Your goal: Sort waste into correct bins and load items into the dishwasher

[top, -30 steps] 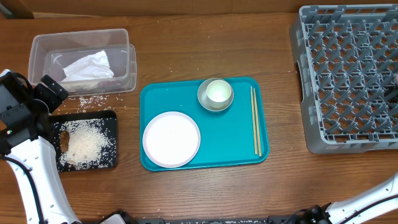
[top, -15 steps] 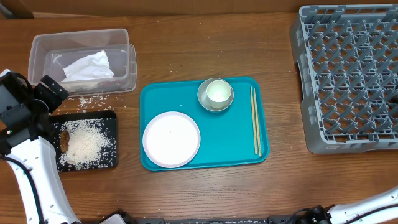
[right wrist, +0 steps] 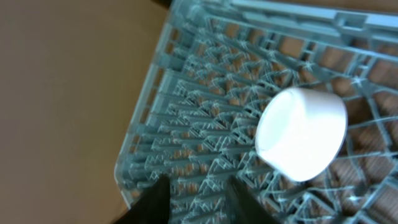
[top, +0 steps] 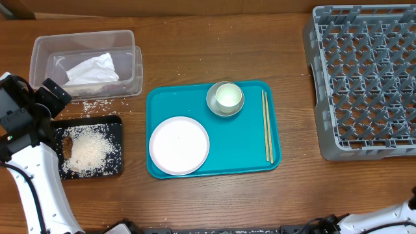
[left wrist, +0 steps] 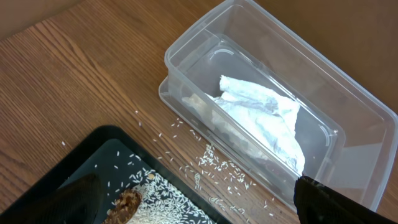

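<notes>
The right arm has drawn back from the dish rack, and its dark tip no longer shows at the rack's right edge in the overhead view. The right gripper has its fingers apart and empty above the rack, where a small white dish rests among the pegs. The left gripper is unmoved, its fingers wide apart and empty over the black tray of rice, beside the clear tub holding the napkin. The plate, bowl and chopsticks lie on the teal tray
</notes>
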### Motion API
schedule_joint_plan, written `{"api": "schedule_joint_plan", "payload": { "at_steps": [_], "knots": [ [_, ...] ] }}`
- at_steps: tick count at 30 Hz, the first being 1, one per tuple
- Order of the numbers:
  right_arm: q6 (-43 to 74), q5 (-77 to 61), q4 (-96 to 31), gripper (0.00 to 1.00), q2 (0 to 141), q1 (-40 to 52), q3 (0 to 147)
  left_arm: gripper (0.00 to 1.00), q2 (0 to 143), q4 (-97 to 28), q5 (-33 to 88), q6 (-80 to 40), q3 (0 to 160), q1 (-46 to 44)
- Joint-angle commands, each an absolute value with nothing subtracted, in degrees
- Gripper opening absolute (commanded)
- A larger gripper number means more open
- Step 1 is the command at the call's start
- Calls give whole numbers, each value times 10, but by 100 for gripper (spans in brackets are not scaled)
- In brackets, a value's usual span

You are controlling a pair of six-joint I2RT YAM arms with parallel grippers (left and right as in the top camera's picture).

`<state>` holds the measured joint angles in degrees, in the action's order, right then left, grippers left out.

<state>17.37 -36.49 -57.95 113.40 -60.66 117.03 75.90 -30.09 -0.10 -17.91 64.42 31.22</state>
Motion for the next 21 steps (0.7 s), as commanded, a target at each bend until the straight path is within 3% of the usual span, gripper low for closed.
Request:
{"api": "schedule_joint_plan", "payload": {
  "at_steps": [1, 13, 21],
  "knots": [
    [181, -192, -564, 24, 1173, -547, 1173, 100, 748, -300, -6, -184, 647, 311],
    [220, 91, -570, 20, 1265, -466, 1173, 100, 748, -300, -6, -184, 647, 311],
    [301, 102, -628, 15, 1234, -500, 1175, 100, 748, -300, -6, -184, 647, 311]
  ]
}}
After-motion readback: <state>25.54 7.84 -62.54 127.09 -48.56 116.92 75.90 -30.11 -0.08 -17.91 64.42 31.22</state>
